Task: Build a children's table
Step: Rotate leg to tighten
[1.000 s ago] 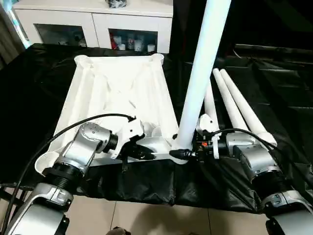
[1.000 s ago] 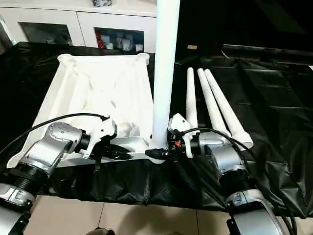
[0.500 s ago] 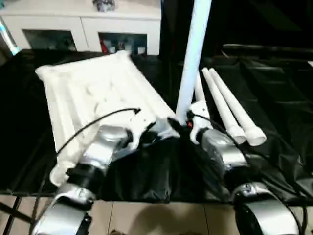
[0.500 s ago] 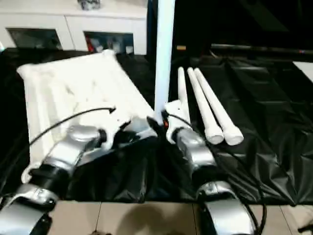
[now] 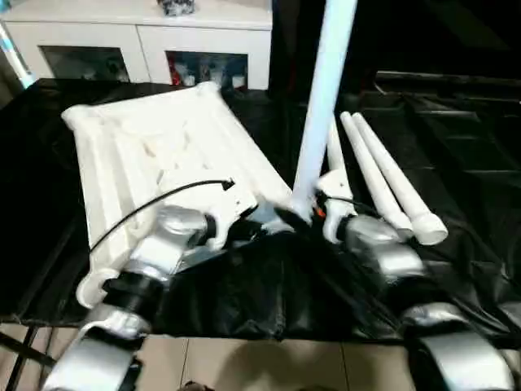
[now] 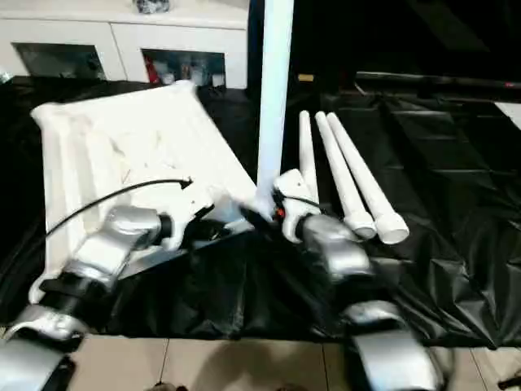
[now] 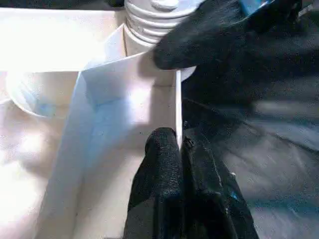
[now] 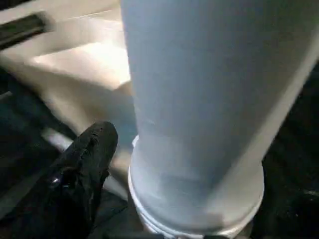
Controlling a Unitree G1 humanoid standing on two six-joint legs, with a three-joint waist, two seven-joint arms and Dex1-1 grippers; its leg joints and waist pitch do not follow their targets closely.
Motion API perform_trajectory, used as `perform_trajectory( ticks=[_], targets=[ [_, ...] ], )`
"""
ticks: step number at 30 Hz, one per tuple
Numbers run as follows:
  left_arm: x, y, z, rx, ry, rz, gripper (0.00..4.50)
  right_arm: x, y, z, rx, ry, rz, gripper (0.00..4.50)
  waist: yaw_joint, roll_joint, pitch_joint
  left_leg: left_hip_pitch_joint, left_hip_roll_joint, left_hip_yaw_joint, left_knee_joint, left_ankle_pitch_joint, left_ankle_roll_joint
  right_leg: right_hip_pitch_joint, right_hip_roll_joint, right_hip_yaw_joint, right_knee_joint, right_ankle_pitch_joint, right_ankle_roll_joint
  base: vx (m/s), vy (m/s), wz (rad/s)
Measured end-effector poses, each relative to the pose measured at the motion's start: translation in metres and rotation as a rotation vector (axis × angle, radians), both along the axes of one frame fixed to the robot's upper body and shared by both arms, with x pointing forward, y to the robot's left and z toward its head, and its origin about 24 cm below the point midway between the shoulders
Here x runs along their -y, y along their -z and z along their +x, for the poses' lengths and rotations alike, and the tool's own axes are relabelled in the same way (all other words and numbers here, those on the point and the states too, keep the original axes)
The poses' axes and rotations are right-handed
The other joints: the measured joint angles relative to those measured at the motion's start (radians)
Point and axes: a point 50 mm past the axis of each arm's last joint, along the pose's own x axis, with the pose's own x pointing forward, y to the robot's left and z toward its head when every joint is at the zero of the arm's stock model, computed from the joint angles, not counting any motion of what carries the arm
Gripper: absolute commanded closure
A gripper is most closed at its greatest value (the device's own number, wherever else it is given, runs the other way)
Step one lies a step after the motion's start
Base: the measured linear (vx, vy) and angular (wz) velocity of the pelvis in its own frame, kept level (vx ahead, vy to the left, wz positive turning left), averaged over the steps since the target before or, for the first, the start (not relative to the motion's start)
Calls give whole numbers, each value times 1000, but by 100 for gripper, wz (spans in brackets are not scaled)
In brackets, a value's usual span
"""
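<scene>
1 tube leg (image 5: pixel 319 106) stands upright in the tabletop's (image 5: pixel 155 155) near corner socket — the left gripper (image 7: pixel 177 149) pinches the tabletop's rim, the right gripper's (image 5: pixel 303 218) jaws cannot be read. Next: seat it, fetch another from the 3 spare legs (image 5: pixel 383 175).

White plastic rectangular tabletop (image 5: pixel 155 155), ribbed underside up, lying skewed on black sheet (image 5: pixel 456 147). One long white tube leg (image 5: pixel 321 106) standing upright in tabletop's near right corner socket. Three more white tube legs (image 5: pixel 383 175) lying side by side just right of tabletop.
</scene>
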Motion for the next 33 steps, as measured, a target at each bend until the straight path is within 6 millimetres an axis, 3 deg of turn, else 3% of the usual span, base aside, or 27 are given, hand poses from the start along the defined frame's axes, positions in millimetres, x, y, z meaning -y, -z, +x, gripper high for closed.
perform_trajectory(
  ticks=[4, 12, 17, 21, 25, 29, 33],
  targets=[
    [-6, -1, -5, -24, 92, 4, 450, 8, -3, -9, -31, -165, -2, 51, 11, 0, 0, -1, 0, 0, 0, 0, 0, -1, 0, -1, 0, 0, 0, 0, 0, 0],
    [-11, -1, -11, -61, 204, 19, 450, 15, -6, -17, -84, -343, -29, 118, 27, -1, 0, -1, 0, 0, 1, 0, 0, 0, 0, 0, 0, 0, -1, 0, 0, 0],
    [-16, -2, -13, -75, 240, 29, 450, 12, -7, -20, -105, -393, -28, 162, 27, -1, 0, 0, 0, 0, 1, 0, 0, 0, 0, 0, 0, 0, -1, 0, 0, 0],
    [-17, -2, -13, -78, 234, 28, 450, 11, -6, -21, -104, -385, -23, 169, 27, -1, 0, 0, 0, 0, 1, 0, 0, 0, 0, 0, 0, 0, -1, 0, 0, 0],
    [-17, 0, -8, -71, 144, 16, 450, 6, -3, -16, -79, -260, -1, 172, 20, -1, 1, 2, 0, 0, 1, 0, 0, 0, 0, 0, 2, 1, -1, 0, 0, 0],
    [-2, 3, 2, -33, -41, -12, 450, -3, 3, 2, -53, 78, 33, 174, -8, -1, 0, 4, 0, 0, 3, 0, 0, 1, 0, 1, 2, -1, 1, 0, 0, 0],
    [14, 5, 7, 10, -154, -10, 450, -14, 4, 14, -43, 305, 31, 174, -14, 1, -1, 4, 0, 0, 3, 0, 0, 1, 0, 1, 1, -1, 1, 0, 0, 0]
  ],
)
